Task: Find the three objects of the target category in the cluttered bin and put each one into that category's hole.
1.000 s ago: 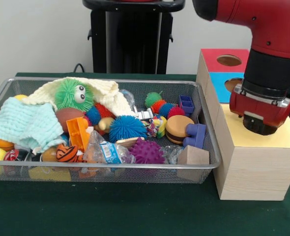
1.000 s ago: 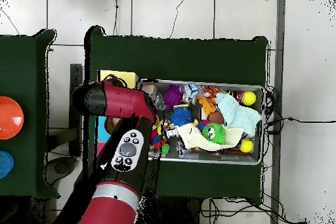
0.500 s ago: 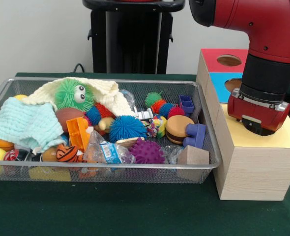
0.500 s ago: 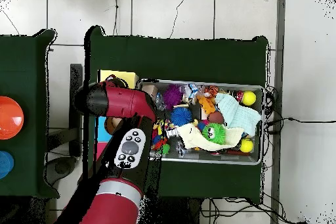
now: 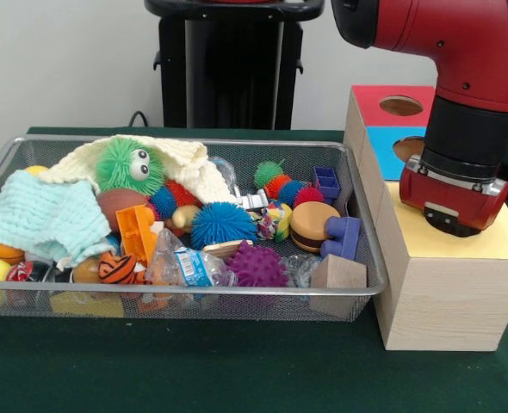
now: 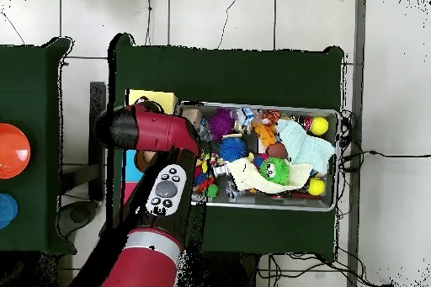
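Observation:
The wire mesh bin is full of toys and also shows in the overhead view. One whitish confetti-patched lump lies in the bin's middle right, between a blue spiky ball and a toy burger. The other two lumps are not visible. The yellow-topped box stands right of the bin. Its hole shows as a dark edge around my gripper. My gripper reaches down into the hole, and I cannot tell its state or whether it holds anything.
Blue-topped and red-topped boxes stand behind the yellow one. The bin also holds a pale blue cloth, a cream cloth under a green googly-eyed ball, a purple spiky ball, a clear wrapper and a wooden block.
The arm's end has lowered very slightly into the yellow box. The bin's contents have not moved.

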Controlling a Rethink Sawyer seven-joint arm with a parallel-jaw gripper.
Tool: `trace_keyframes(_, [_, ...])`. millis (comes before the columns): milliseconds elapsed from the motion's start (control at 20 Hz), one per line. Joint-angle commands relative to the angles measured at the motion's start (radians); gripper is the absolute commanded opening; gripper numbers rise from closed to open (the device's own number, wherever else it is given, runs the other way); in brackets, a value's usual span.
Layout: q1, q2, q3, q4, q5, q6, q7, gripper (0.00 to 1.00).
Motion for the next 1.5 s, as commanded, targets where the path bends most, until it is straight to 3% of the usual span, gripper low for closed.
trace_keyframes(50, [-0.022,0.036,0.036,0.021,-0.066,-0.054,0.075,1.00])
trace_keyframes(850, [-0.050,0.033,0.056,0.007,-0.094,-0.054,0.039,1.00])
trace_keyframes(900, [-0.052,0.034,0.056,0.003,-0.093,-0.051,0.038,0.00])
trace_keyframes(1250, [-0.048,0.036,0.035,-0.037,-0.116,-0.005,0.019,0.00])
trace_keyframes(1500, [-0.042,-0.040,0.029,-0.042,-0.096,0.171,0.043,0.00])
